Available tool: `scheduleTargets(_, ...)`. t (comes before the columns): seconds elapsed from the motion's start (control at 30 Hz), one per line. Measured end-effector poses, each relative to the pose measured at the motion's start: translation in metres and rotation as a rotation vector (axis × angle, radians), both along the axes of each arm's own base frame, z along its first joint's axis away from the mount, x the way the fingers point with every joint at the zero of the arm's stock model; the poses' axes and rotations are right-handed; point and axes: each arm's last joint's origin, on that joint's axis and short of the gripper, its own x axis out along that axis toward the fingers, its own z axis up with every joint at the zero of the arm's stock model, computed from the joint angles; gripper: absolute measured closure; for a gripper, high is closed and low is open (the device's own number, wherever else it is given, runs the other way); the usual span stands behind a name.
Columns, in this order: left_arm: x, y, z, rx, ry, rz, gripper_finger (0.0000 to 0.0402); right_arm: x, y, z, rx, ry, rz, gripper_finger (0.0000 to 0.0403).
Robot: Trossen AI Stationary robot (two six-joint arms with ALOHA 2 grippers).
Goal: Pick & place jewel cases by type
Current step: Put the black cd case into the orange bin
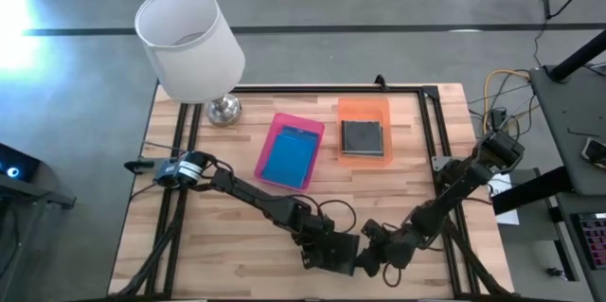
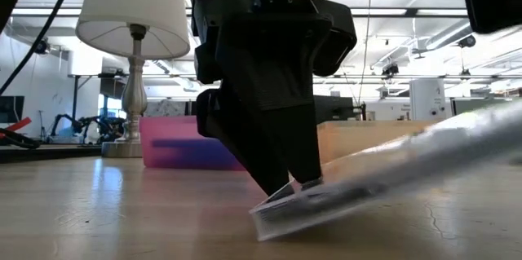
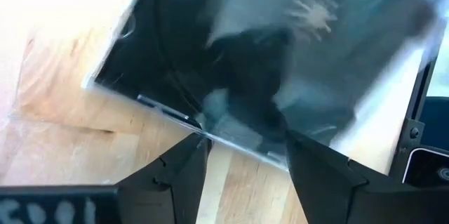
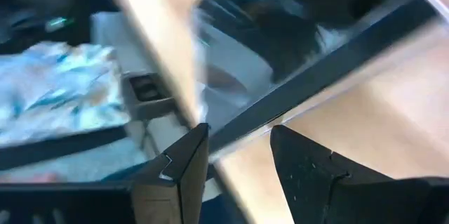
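A grey/clear jewel case sits tilted near the table's near edge, where both arms meet. Its low edge rests on the wood and the rest rises toward the low camera. My left gripper points down at that low edge, fingers open. My right gripper is beside it, with the case running edge-on between its fingers. The pink tray holds blue cases and the orange tray holds a grey one. My left gripper has both open fingertips set on the case's low edge, coming from above and slanting down. That edge stays on the table. My right gripper has the case's raised part between its fingers, seen edge-on. The exact place of contact is blurred.
A white-shaded lamp with a metal base stands at the table's far left corner. Black frame rails run along the table's right side and far edge. Bare wood lies between the trays and the arms.
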Motion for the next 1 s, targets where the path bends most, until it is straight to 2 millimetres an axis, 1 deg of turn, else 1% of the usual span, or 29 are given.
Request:
scheduleTargets(0.1, 0.0, 0.0, 0.0, 0.001, -0.002, -0.003, 0.0223, -0.008, -0.008, -0.013, -0.019, 0.161, -0.076, 0.0252)
scheduleTargets(0.17, 0.0, 0.0, 0.0, 0.001, -0.002, -0.003, 0.0223, -0.012, -0.012, -0.017, -0.017, 0.225, -0.139, 0.0252)
scheduleTargets(0.3, 0.0, 0.0, 0.0, 0.001, -0.002, -0.003, 0.0223, -0.017, -0.013, -0.02, 0.037, 0.296, -0.218, 0.0252)
scheduleTargets(0.5, -0.001, -0.002, 0.0, 0.007, 0.0, -0.006, 0.0223, -0.015, -0.012, -0.033, 0.054, 0.347, -0.278, 0.0252)
scheduleTargets(0.63, -0.002, -0.004, 0.0, 0.01, 0.001, -0.009, 0.0223, -0.008, -0.006, -0.038, 0.057, 0.353, -0.274, 0.0252)
scheduleTargets(0.77, -0.002, -0.004, 0.0, 0.01, 0.003, -0.01, 0.0223, -0.001, -0.003, -0.039, 0.049, 0.352, -0.255, 0.0252)
scheduleTargets(1.0, -0.004, -0.004, -0.002, 0.006, 0.006, -0.02, 0.0223, 0.013, -0.006, -0.032, 0.001, 0.328, -0.15, 0.0252)
